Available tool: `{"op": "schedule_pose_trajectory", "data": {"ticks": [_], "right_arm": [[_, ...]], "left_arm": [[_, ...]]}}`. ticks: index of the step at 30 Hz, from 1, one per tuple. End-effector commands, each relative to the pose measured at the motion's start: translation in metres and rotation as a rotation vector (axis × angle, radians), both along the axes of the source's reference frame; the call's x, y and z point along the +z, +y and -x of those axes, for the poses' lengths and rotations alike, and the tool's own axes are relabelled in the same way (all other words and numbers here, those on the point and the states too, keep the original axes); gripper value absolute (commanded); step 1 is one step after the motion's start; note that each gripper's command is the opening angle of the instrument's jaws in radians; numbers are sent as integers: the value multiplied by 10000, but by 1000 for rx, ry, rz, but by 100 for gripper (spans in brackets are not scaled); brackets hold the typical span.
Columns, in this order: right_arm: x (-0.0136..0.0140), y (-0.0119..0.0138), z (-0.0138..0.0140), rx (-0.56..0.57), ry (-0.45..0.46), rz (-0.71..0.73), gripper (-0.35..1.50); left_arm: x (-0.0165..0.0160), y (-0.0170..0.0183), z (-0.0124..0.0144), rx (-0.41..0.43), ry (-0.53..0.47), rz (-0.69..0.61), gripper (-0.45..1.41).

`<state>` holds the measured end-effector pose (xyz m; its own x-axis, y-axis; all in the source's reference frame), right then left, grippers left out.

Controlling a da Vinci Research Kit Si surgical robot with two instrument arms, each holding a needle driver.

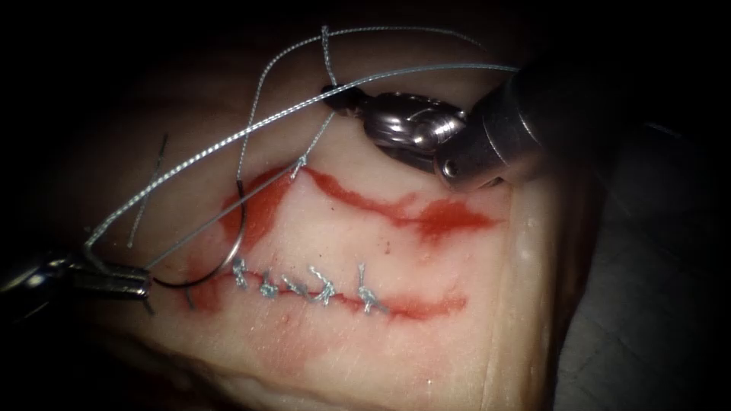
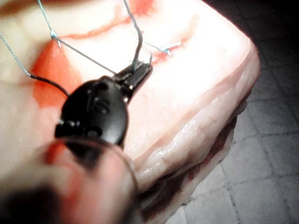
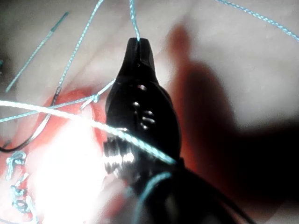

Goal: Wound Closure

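Left tool [image 1: 114, 280] jaws clamped on thread [image 1: 228, 141] beside needle's [image 1: 232, 247] end; needle lying free on tissue [image 1: 426, 342], left of stitched cut [image 1: 320, 293]; right tool [image 1: 346, 99] jaws clamped on thread; thread limp, slippery; needle stiff, best gripped mid-curve.

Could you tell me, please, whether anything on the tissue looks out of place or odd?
A loose cut end of thread lies left of the cut, and red fluid is smeared across the tissue.

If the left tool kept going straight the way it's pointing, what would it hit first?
Probably the curved needle just ahead of the left tool, then the row of stitches along the cut; depth is unclear, so it might pass above them.
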<state>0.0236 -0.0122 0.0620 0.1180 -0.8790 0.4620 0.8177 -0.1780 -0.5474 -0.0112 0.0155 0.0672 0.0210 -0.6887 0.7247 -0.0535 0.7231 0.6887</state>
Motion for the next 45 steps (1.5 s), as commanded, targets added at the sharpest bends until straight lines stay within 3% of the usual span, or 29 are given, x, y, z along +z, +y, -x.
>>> {"op": "schedule_pose_trajectory", "data": {"ticks": [1,2,4,5,6,7,8,13,16,17,19,22,26,28,30,33,37,41,42,43,45], "right_arm": [[-3,-2,-10,-24,1,44,49],[-9,-2,-11,-18,14,71,68],[-17,-5,-9,-10,47,100,63],[-17,-5,-9,-10,47,100,63],[-21,-7,-9,-6,59,111,69],[-24,-9,-8,-4,67,117,83],[-31,-11,-8,-13,72,134,126],[-40,-18,-3,-13,114,166,131],[-45,-25,1,-31,123,206,110],[-46,-27,0,-37,122,209,93],[-46,-27,-2,-84,166,206,116],[-45,-27,-2,-117,206,213,120],[-42,-29,-4,-163,277,301,100],[-42,-27,-6,-175,290,319,98],[-37,-18,-13,-254,315,362,88],[-29,-12,-23,-315,358,377,74],[-15,-10,-35,-368,395,395,74],[1,-17,-45,-423,432,415,63],[7,-21,-50,-454,454,422,49],[7,-21,-50,-454,454,422,49],[9,-32,-60,-508,501,429,9]], "left_arm": [[2,11,9,-20,-3,17,-45],[-5,37,15,-67,3,25,-45],[-13,70,19,-158,37,60,-45],[-13,70,19,-158,37,60,-45],[-17,88,21,-200,47,79,-45],[-19,102,22,-232,53,92,-45],[-23,131,23,-297,61,76,-45],[-25,167,28,-331,65,63,-45],[-20,180,40,-331,57,60,-45],[-15,186,49,-326,37,40,-45],[-8,197,65,-315,20,23,-45],[-4,199,73,-311,20,-4,-45],[7,184,84,-245,27,-57,-45],[10,180,87,-225,28,-63,-45],[24,170,96,-159,23,-103,-45],[36,164,106,-124,-2,-131,-45],[46,162,112,-84,-32,-171,-45],[48,163,116,-59,-57,-226,-45],[48,164,118,-64,-79,-230,-45],[48,164,118,-64,-79,-230,-45],[53,168,121,-66,-108,-233,-45]]}}
